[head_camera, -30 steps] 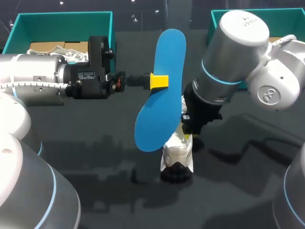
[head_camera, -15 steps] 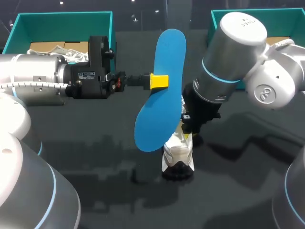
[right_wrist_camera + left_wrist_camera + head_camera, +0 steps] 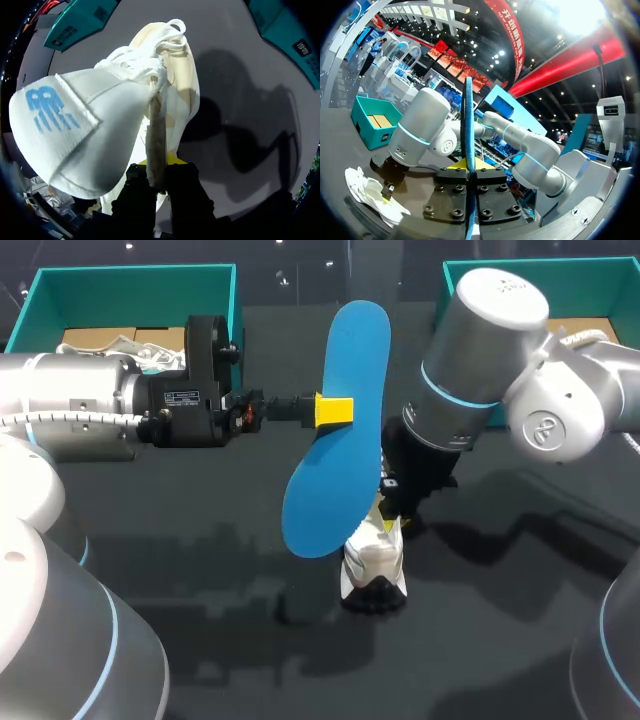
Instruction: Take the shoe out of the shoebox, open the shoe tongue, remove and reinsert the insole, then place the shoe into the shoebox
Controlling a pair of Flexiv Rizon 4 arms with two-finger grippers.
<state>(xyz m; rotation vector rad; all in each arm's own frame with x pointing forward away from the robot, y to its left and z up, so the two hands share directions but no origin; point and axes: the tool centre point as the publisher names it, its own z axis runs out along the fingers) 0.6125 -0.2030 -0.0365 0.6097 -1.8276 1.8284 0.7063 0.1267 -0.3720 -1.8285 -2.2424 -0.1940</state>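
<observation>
**Stage: insole removed, reinsertion pending.** The shoe (image 3: 373, 560), white fabric with a padded tongue and cord laces, sat outside the teal shoebox (image 3: 140, 272) on the dark matte desk (image 3: 200, 570). The right tool (image 3: 392, 525) pinched a thin edge of its upper. The left tool (image 3: 335, 410) clamped the blue insole (image 3: 330, 490), a thin, smooth, elongated sheet, above the shoe. Reinsertion and boxing were judged outstanding.

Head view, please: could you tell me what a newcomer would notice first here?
The blue insole stands out first, held upright in the air above the middle of the table and pinched by the left gripper. Just below it the white shoe lies on the dark surface, with the right gripper shut on part of its upper.
</observation>
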